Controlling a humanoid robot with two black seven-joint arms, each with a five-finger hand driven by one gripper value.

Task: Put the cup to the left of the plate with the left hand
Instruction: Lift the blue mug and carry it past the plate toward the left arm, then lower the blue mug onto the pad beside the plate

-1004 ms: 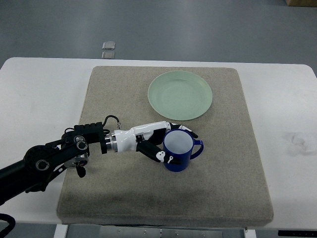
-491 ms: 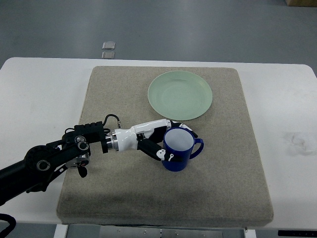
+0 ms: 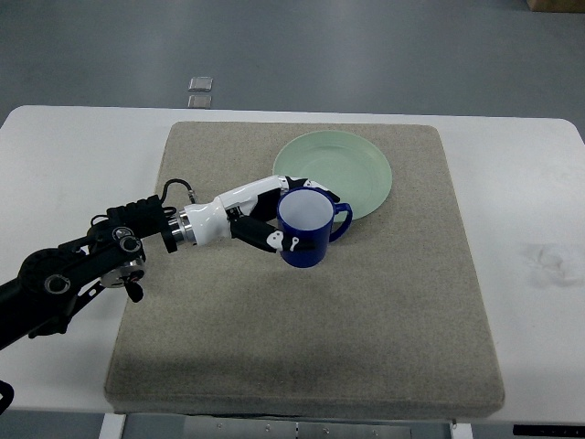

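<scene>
Cup [image 3: 305, 230]: dark blue mug, pale inside, mouth up, handle pointing right. You see it at plate's lower-left rim, overlapping plate edge in this view; whether it sits on mat or hangs just above is hard to tell from steep angle. Left hand [image 3: 274, 216] wrapped around cup's left side; fingers [image 3: 281, 240] curl across front wall, far-side fingers mostly hidden behind cup. Plate [image 3: 334, 175]: pale green, lower-left rim partly covered. Beige mat [image 3: 402, 311] on white table [image 3: 535, 201]. Left arm runs off picture's left edge.
</scene>
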